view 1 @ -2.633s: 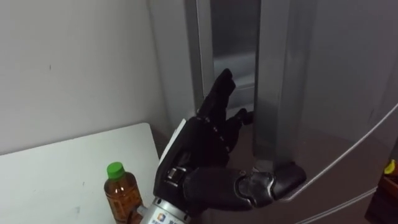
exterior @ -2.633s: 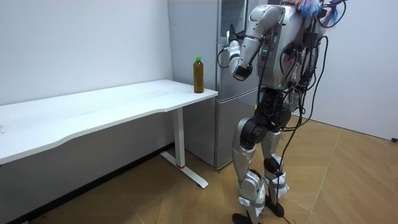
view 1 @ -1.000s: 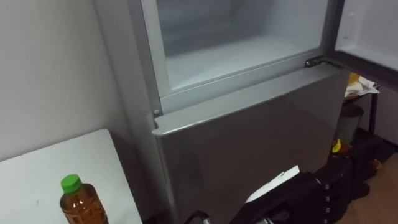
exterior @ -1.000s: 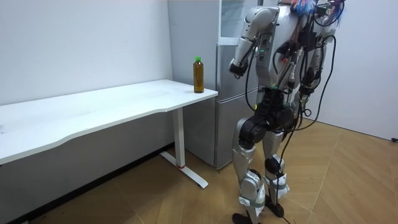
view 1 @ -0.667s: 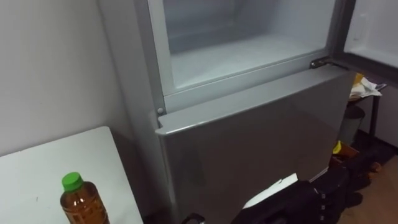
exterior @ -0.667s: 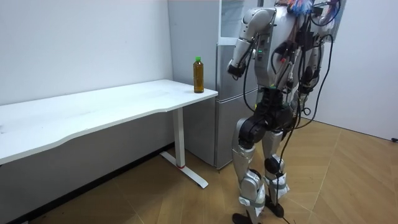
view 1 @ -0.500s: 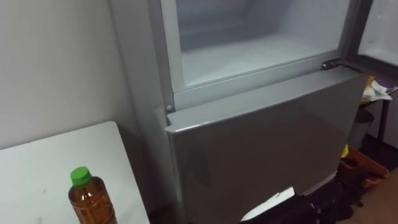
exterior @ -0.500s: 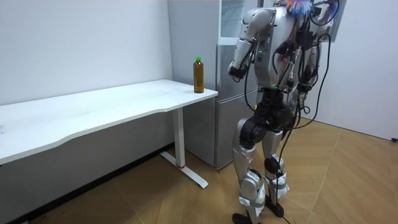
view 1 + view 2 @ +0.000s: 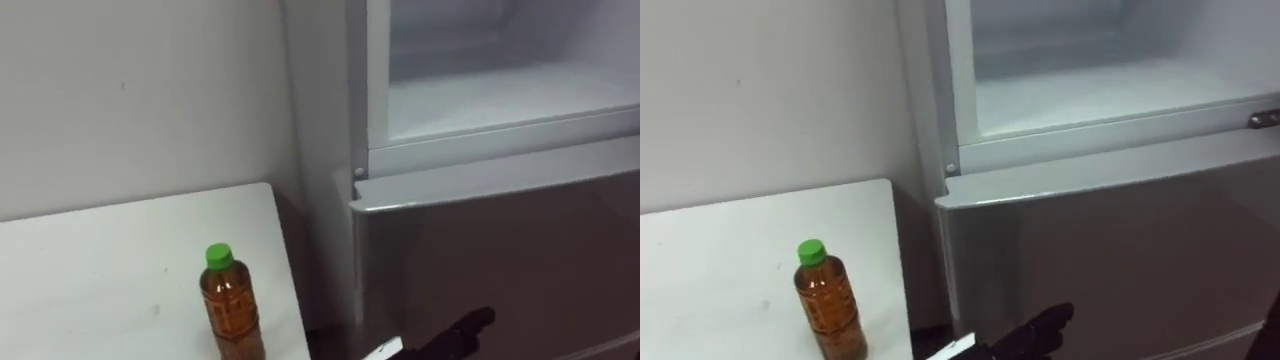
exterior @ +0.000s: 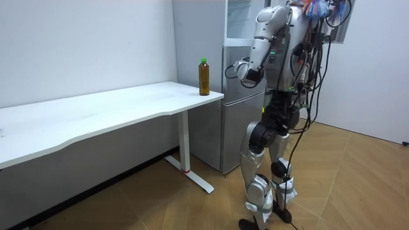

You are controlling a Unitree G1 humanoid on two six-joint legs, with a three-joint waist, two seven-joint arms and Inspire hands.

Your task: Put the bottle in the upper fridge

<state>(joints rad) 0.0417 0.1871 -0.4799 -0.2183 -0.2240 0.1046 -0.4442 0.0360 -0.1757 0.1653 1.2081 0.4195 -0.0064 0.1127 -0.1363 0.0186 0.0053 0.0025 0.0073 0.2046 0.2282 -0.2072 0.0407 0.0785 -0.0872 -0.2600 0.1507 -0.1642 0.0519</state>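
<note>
A bottle (image 9: pixel 232 305) of brown drink with a green cap stands upright near the right end of the white table (image 9: pixel 100 260), close to the fridge. The room view shows the bottle (image 10: pixel 204 76) at the table's corner. The upper fridge compartment (image 9: pixel 490 100) stands open, its white shelf bare. My left hand (image 9: pixel 458 330) shows at the bottom edge, low before the grey lower fridge door (image 9: pixel 520 250), right of the bottle and apart from it, dark fingers stretched out and holding nothing. In the room view the left hand (image 10: pixel 239 69) hangs at chest height between me and the fridge.
A pale wall (image 9: pixel 140 90) rises behind the table. I stand upright on a wooden floor (image 10: pixel 192 204) facing the fridge, with the table (image 10: pixel 96 112) stretching away to my left. The narrow gap between table end and fridge side is dark.
The upper fridge door, held at its edge 2.6 s ago, is now swung open. My view has turned left, bringing the bottle toward the middle. My left forearm has come down from the door's edge.
</note>
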